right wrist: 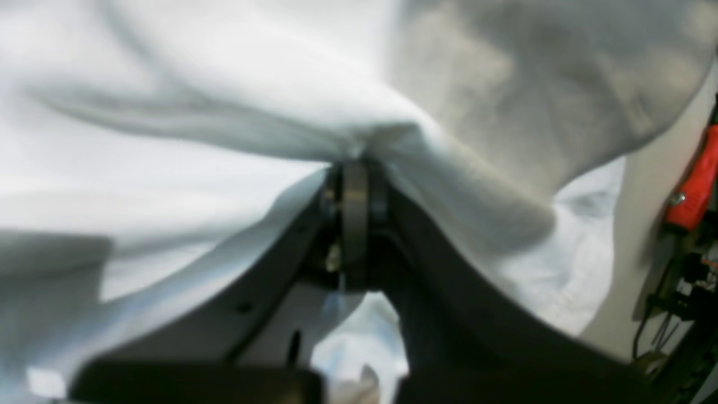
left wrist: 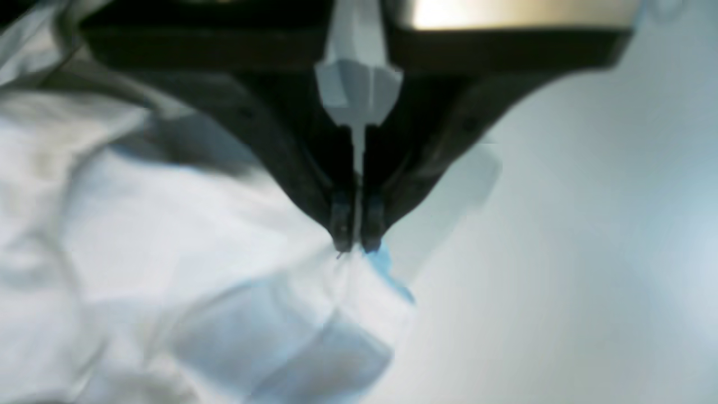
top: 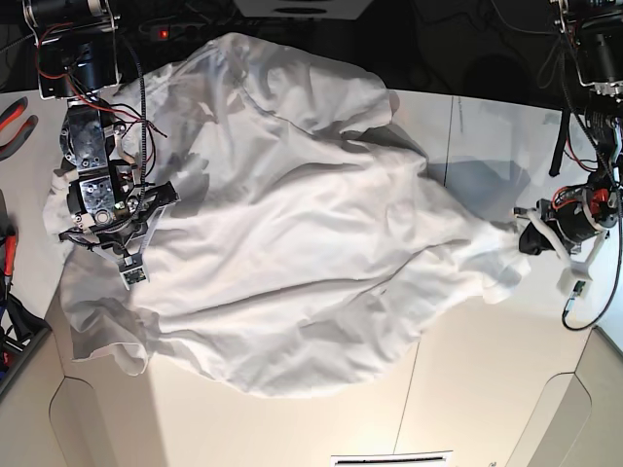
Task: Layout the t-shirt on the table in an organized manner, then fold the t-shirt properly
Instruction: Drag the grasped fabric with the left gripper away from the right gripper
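Left wrist view: the left gripper point(left wrist: 357, 247) points down the middle of the picture, its two dark jaws drawn together on a pinch of white cloth. This is an edge of the t-shirt point(left wrist: 185, 241), which spreads in soft, blurred wrinkles over the left half of the view. A little flap of the cloth hangs below and right of the fingertips. To the right lies the bare pale table point(left wrist: 589, 252).

Right wrist view: the right gripper point(right wrist: 354, 168) reaches up from the bottom, jaws pressed together on a bunched ridge of the t-shirt point(right wrist: 196, 129). Cloth fans out from the pinch to both sides and fills nearly the whole picture; folds lie around the gripper's dark frame. At the far right edge a red-handled tool point(right wrist: 695, 185) shows, with dark cables beneath it.

Base view, from overhead: the t-shirt point(top: 302, 243) lies stretched across the white table point(top: 487, 379) in one large, rumpled mass, wide at the picture's left and narrowing to a point at the right. The left gripper point(top: 526, 238), on the picture's right, grips that narrow tip. The right gripper point(top: 146, 209), on the picture's left, meets the cloth at its wide end, where its fingertips are hidden by the fabric. A thin dark seam point(top: 409, 389) crosses the table below the shirt. Red-handled pliers point(top: 14, 119) lie at the far left edge.
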